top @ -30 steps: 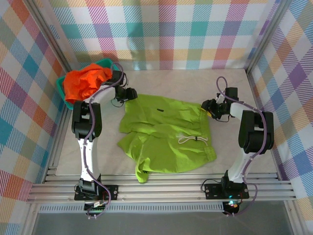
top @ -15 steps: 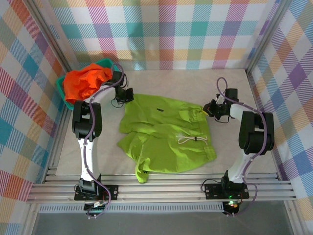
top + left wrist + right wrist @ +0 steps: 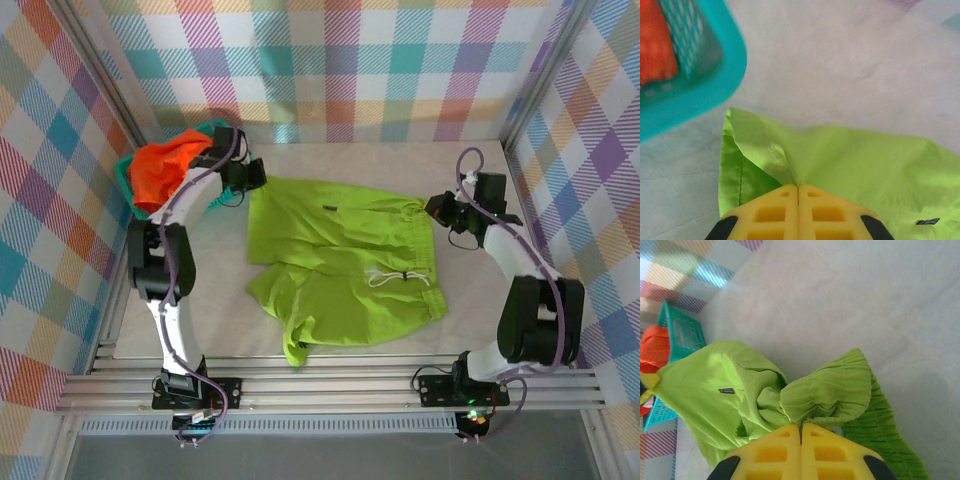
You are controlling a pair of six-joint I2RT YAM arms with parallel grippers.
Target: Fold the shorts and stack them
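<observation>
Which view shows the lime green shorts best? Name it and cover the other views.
Top external: the whole lime green shorts lie spread out, white drawstring included. Left wrist gives a corner pinched in the shut left gripper; right wrist gives the gathered waistband bunched at the shut right gripper.

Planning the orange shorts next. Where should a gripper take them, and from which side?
Pinch the raised fold at the top of the orange shorts, coming straight down from above. They lie heaped in the basket, bulging over its rim, and its walls likely block any sideways approach.
</observation>
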